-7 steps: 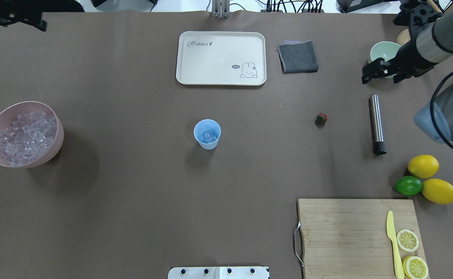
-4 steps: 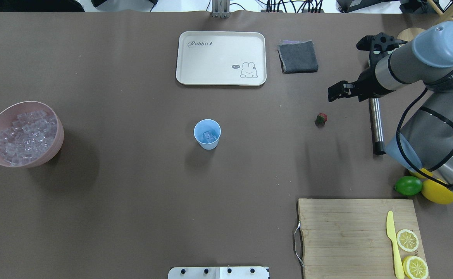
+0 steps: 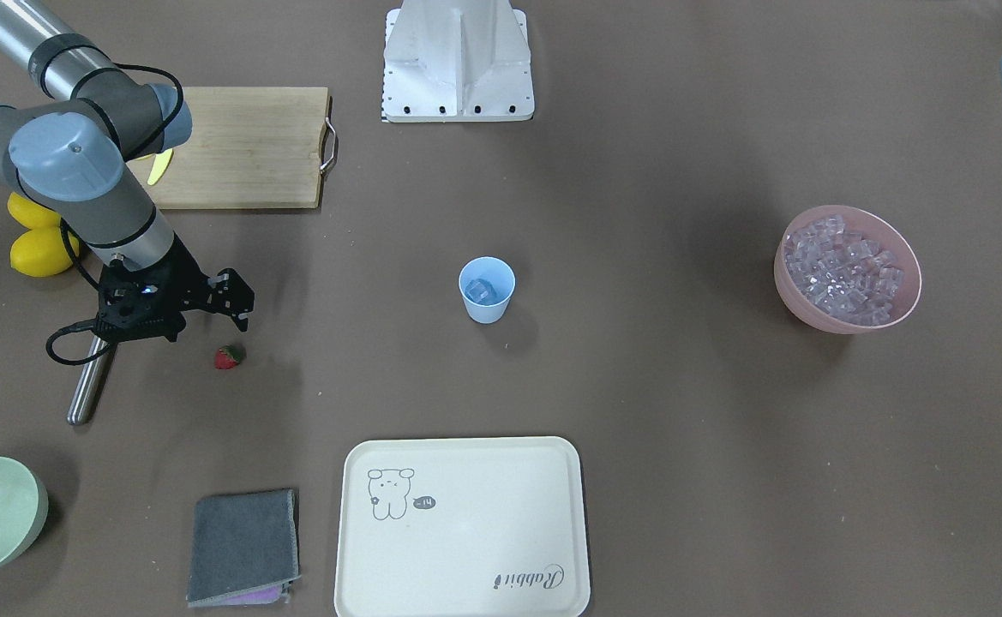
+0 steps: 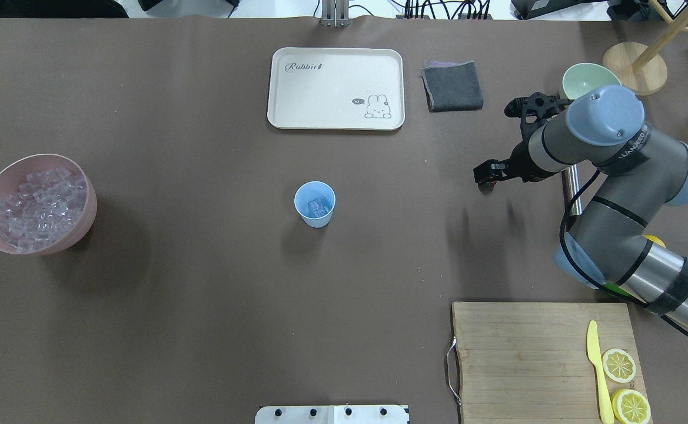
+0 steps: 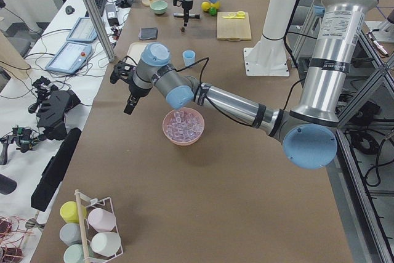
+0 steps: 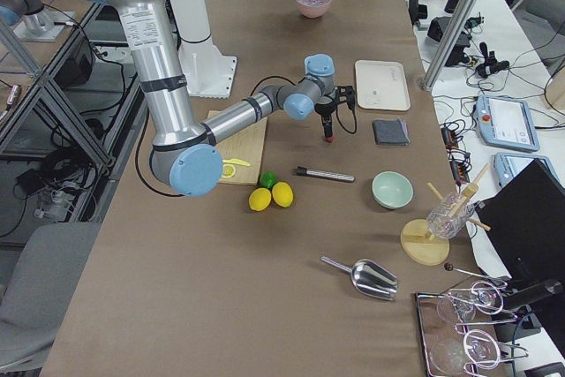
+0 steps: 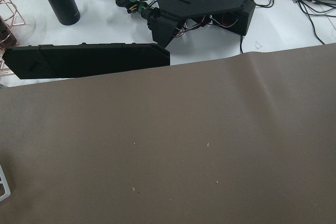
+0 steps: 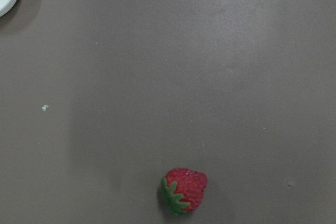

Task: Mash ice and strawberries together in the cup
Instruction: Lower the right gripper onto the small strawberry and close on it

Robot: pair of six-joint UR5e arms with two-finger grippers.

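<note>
The light-blue cup [image 4: 315,203] stands mid-table with a few ice cubes [image 4: 318,206] inside; it also shows in the front-facing view [image 3: 486,290]. More ice fills the pink bowl [image 4: 87,218] at the left. The small red strawberry [image 3: 229,356] lies on the table, low in the right wrist view [image 8: 184,190]. My right gripper [image 4: 484,174] hangs open just above it and hides most of it from overhead. My left gripper [image 5: 130,104] is held beyond the table's left end; it is open.
A steel cylinder [image 3: 89,386] lies right of the strawberry, partly under my right arm. A cream tray [image 4: 336,88], a grey cloth [image 4: 452,86] and a pale green bowl [image 4: 579,79] stand at the back. A cutting board [image 4: 532,353] with knife and lemon slices is front right.
My right arm has swung in from the back right corner, bringing its gripper left and down over the strawberry. My left arm has left the overhead view's top left corner.
</note>
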